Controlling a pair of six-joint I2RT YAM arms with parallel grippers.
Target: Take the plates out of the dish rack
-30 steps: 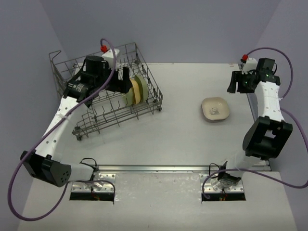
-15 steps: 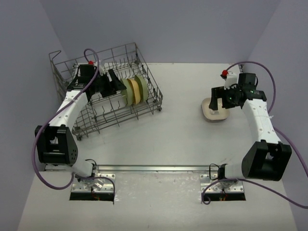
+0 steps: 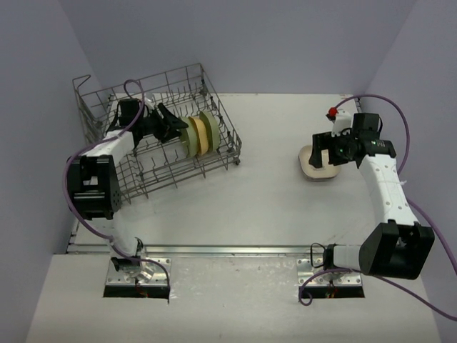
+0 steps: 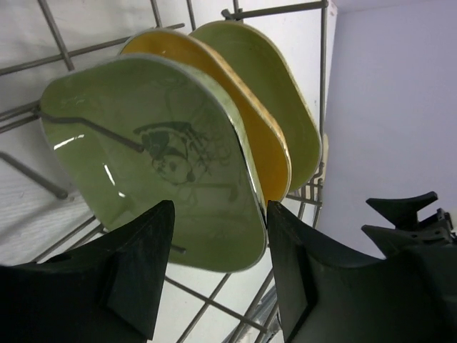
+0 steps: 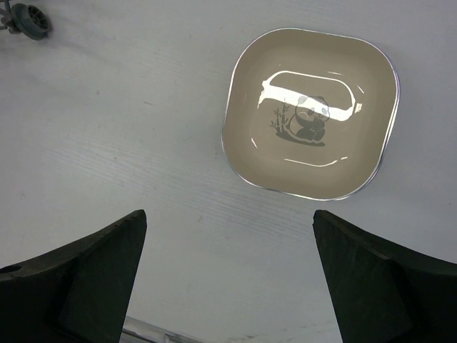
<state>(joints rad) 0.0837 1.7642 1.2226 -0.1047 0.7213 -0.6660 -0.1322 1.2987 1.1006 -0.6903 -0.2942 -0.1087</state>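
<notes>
Left gripper (image 4: 221, 214) is open inside the dish rack (image 3: 143, 171), jaws flanking the lower edge of the green plate (image 4: 153, 153). The yellow plate (image 4: 214, 71) and olive plate (image 4: 278, 86) stand behind it. Right gripper (image 5: 228, 214) hangs wide open and empty above the tan plate (image 5: 310, 114) on the tabletop (image 3: 250, 186).

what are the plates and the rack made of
The green plate in the dish rack looks like glossy moulded plastic, perhaps melamine: bright highlights, a thin rounded rim, a printed picture. The tan plate on the table looks the same, with a printed panda. The dish rack looks like thin grey wire, probably metal with a dull finish; any coating cannot be told.
</notes>
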